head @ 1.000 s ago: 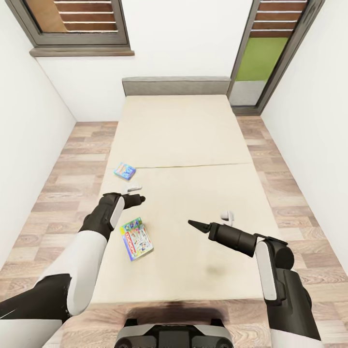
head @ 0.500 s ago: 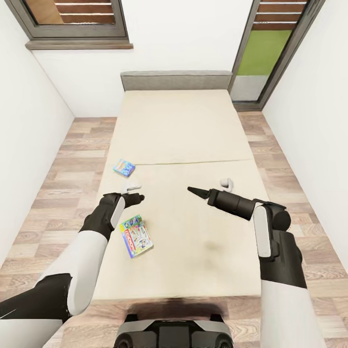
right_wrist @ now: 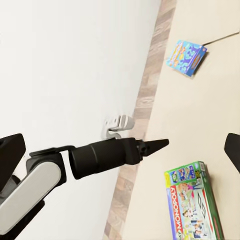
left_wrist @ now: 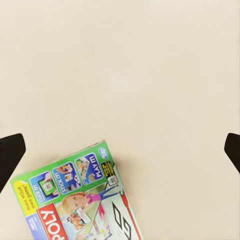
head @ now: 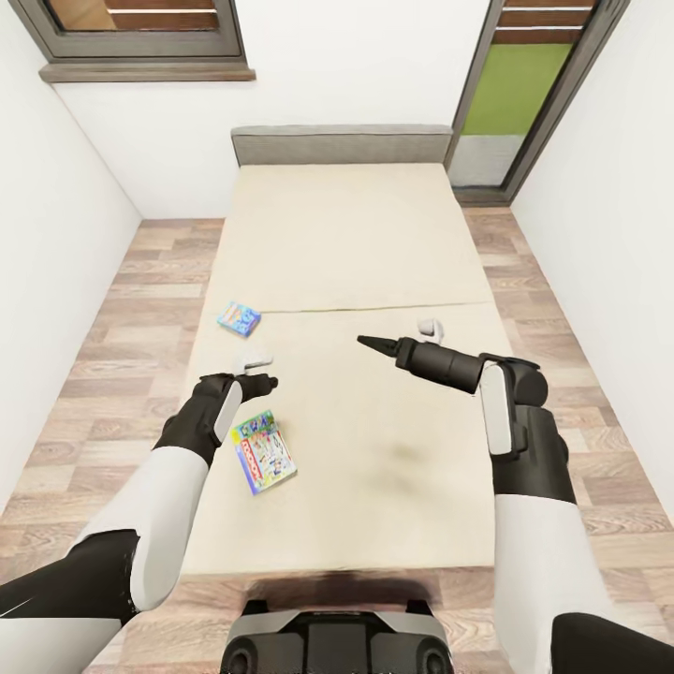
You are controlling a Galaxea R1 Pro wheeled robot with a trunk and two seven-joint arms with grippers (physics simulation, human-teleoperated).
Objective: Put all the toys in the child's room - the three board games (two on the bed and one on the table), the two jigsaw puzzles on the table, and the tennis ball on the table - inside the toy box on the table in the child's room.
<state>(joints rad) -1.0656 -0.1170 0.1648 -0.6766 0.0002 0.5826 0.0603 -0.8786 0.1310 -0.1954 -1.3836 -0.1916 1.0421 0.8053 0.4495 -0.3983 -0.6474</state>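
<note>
Head view: the right gripper (head: 368, 342) has climbed from the lower centre of the frame toward mid-frame over the past second, its arm swinging up and inward, while the whole picture has slid up a little, a sign the camera itself has moved. The left gripper (head: 265, 382) holds much the same place at centre left, above the bed (head: 374, 243). Its fingers look drawn together to a dark tip, as do the right one's, though this view is too small to settle either. The pale green board game (head: 263, 455) lies flat on the mattress just below the left gripper, and the small blue board game (head: 240, 318) sits at the mattress's left edge, further up the frame

Left wrist view: the pale green board game (left_wrist: 75, 200) fills the lower left, tilted on the beige cover; the two dark fingertips (left_wrist: 10, 152) stand wide apart at either edge, released and holding nothing

Right wrist view: the left gripper (right_wrist: 155, 146) shows at centre with its fingers seeming closed to a point, contradicting the wrist camera; the pale green box (right_wrist: 192, 205) lies lower right, the blue one (right_wrist: 186, 56) upper right. The right fingers (right_wrist: 11, 155) sit spread at the frame edges, empty

Neither game is yet grasped; the pale green box looks the likelier first pick
</note>
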